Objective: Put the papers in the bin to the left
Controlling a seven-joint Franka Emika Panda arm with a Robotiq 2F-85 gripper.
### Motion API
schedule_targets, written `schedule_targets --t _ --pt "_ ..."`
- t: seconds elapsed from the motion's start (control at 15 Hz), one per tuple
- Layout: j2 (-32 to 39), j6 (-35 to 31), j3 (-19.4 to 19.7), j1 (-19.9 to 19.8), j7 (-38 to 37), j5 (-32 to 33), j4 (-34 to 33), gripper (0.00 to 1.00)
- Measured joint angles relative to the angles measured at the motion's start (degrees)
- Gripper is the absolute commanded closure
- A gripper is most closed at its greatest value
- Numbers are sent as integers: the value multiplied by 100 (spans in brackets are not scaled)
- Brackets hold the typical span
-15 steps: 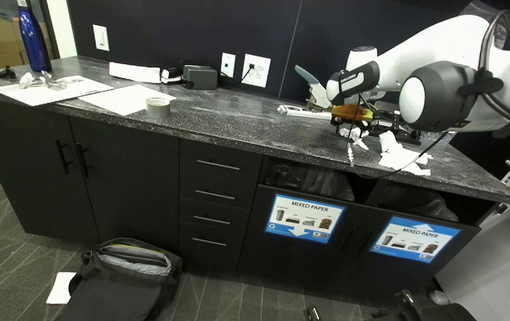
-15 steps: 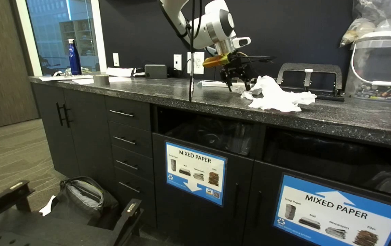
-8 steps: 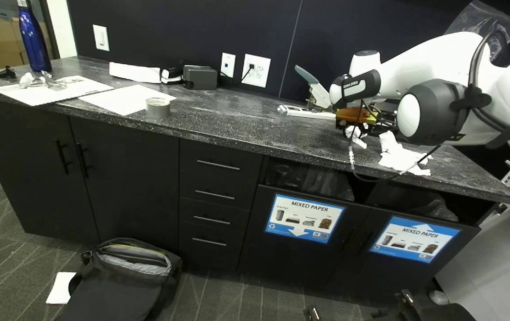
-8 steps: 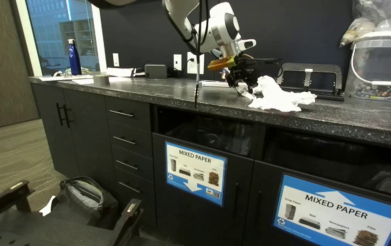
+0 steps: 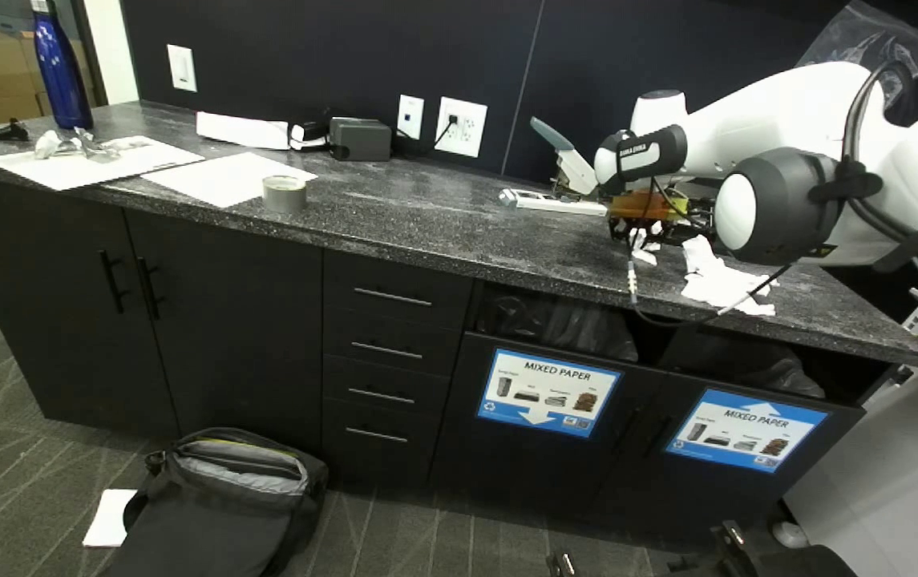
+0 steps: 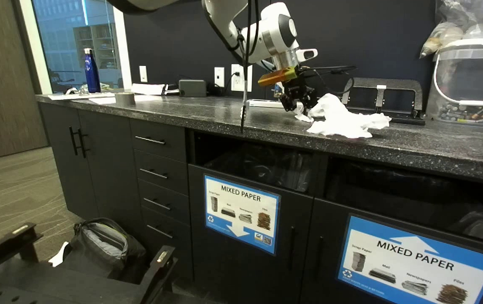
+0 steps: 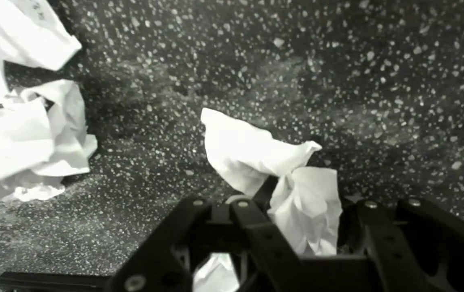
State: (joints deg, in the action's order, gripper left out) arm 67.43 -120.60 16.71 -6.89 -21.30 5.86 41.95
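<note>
A small crumpled white paper (image 7: 306, 202) is bunched between the fingers of my gripper (image 7: 302, 192), which is shut on it low over the dark speckled counter. That paper (image 6: 302, 115) also shows under the fingers in an exterior view. Right beside it lies a bigger crumpled paper (image 6: 344, 120), which fills the left edge of the wrist view. Below the counter front, the left bin (image 5: 579, 324) shows as an opening with a clear liner, above a "MIXED PAPER" sign (image 5: 548, 393) with a downward arrow. My fingertips are partly hidden by paper.
A second bin opening (image 6: 414, 190) adjoins on the right. Behind the gripper stand a stapler (image 5: 575, 164) and a black hole punch (image 6: 382, 97). A clear bucket (image 6: 469, 84) is at the far right. Tape (image 5: 285, 195) and flat sheets (image 5: 226, 178) lie farther left.
My gripper has come down slightly and shifted to the right in both exterior views. Its fingers have gone from wide apart to closed around the small paper, which is now bunched up.
</note>
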Motion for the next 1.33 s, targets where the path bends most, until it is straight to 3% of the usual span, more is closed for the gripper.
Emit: schedule_targets --t 0.4,0.8,1.33 --pt "-248 243 -323 -34 1078 -1 389 80" --pt "-1076 259 -891 18 1811 -13 1763 79" --pt "-2348 783 -1503 20 2507 -254 3751 80"
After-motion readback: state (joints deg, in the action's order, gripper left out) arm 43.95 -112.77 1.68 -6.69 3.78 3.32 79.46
